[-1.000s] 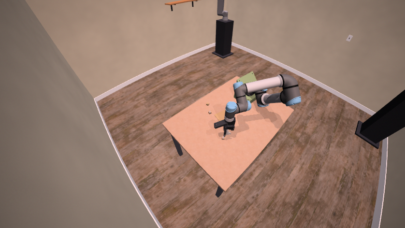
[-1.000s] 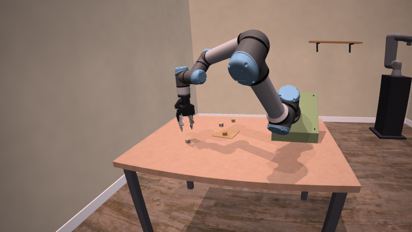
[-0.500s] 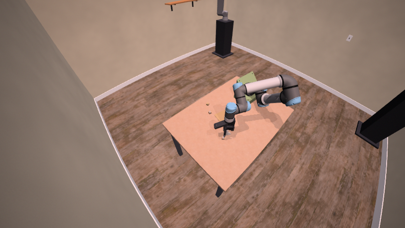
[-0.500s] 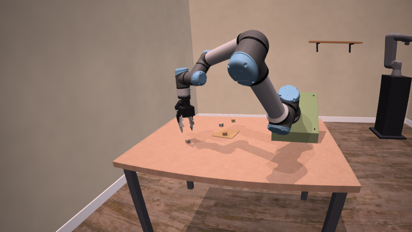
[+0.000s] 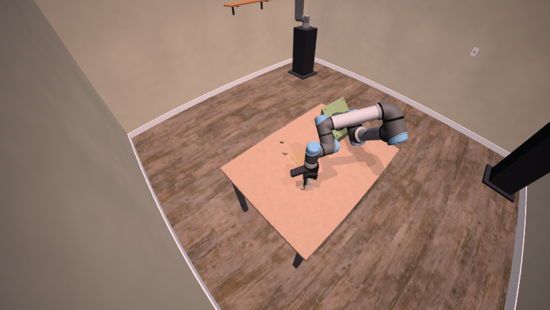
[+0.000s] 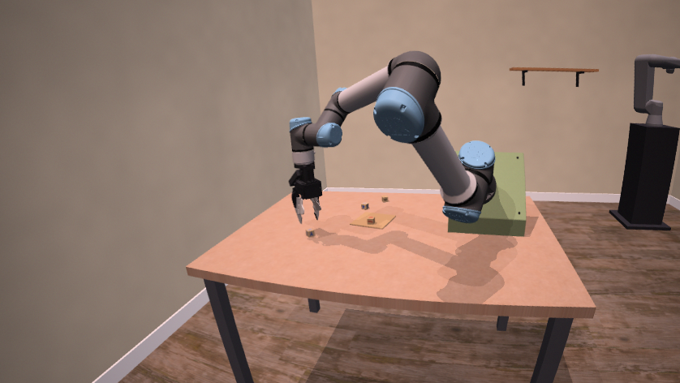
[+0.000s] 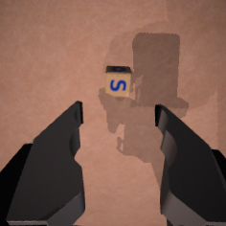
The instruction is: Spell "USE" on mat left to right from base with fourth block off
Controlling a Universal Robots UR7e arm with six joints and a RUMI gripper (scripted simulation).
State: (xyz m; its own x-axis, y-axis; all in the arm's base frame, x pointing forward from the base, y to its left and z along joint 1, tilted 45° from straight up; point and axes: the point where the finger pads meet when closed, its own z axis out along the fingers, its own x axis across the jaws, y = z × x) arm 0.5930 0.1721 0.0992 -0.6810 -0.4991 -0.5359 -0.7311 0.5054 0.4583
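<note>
A small wooden block with a blue S (image 7: 118,81) lies on the table, below and just ahead of my gripper (image 7: 119,104). It also shows in the exterior view (image 6: 309,233). My gripper (image 6: 307,215) hangs a little above the table, open and empty. A thin tan mat (image 6: 376,221) lies nearer the robot's base, with one block (image 6: 370,218) on it. Two more blocks (image 6: 364,206) (image 6: 385,199) sit on the table beyond the mat; their letters are too small to read.
The arm's green base block (image 6: 499,195) stands at the table's far right. The table's left and front edges are not far from the S block. A black pedestal (image 6: 646,175) stands on the floor at the right.
</note>
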